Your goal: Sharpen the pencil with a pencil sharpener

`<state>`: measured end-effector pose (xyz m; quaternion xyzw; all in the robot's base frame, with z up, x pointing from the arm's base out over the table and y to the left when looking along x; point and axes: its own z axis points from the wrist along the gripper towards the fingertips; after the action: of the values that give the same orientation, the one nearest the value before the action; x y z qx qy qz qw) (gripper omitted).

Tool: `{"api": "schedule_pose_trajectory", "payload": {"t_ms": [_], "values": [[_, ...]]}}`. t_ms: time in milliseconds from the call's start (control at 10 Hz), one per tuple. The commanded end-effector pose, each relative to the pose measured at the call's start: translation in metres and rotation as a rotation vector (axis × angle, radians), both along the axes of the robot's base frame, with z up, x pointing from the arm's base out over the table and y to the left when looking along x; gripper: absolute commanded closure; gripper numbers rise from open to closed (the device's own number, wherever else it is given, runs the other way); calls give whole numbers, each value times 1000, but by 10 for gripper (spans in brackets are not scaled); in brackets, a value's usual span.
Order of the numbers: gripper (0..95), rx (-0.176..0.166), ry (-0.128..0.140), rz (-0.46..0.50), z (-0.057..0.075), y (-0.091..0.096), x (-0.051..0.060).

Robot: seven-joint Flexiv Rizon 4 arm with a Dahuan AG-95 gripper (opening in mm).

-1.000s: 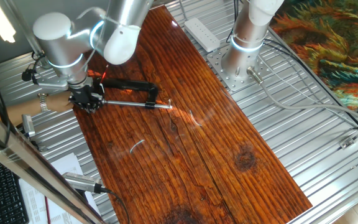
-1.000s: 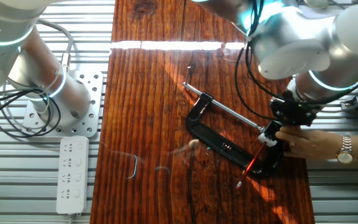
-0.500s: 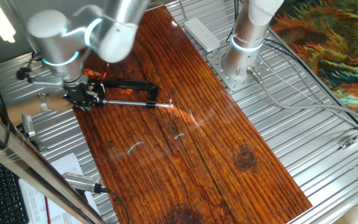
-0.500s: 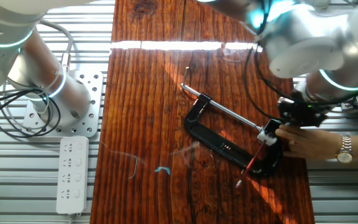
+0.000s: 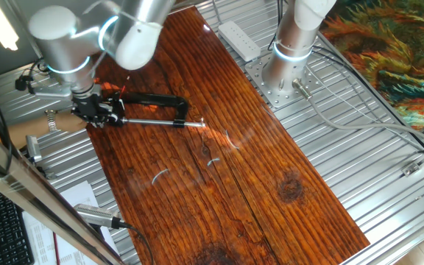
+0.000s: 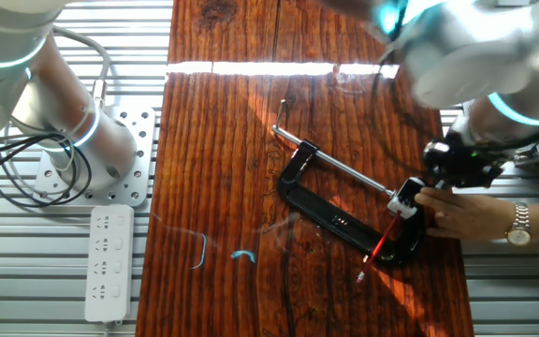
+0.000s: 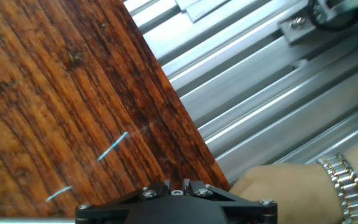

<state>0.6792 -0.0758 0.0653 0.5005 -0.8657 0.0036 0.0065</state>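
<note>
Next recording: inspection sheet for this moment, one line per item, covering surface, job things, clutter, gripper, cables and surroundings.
Surface: wooden tabletop, glossy, with glare streaks.
Job's things: red pencil lies slanted across the black C-clamp near the table's edge; pencil sharpener not clearly distinguishable.
Clutter: none on the wood, just light-blue reflections of the arms' light rings.
Gripper: gripper sits above the clamp's screw end; jaws nearly closed. A person's hand wearing a wristwatch rests beside it.
Cables: black cables loop around the second arm's base.
Surroundings: white power strip on the ribbed metal bench.
</note>
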Motion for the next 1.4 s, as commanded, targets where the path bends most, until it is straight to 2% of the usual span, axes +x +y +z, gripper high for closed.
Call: {"api": "schedule_pose_trajectory", "payload": {"t_ms": [100,300,400,600,800,1000,1200,1300,1400], "values": [[950,-12,35,-2,3,2,8],[950,-3,66,-15,3,2,8],[950,2,68,-29,4,2,8],[950,7,54,-49,11,3,8],[950,15,73,-62,14,4,7],[950,11,74,-60,14,3,7],[570,17,73,-62,21,5,7],[570,25,74,-62,22,5,7],[570,9,73,-65,29,7,8]]}}
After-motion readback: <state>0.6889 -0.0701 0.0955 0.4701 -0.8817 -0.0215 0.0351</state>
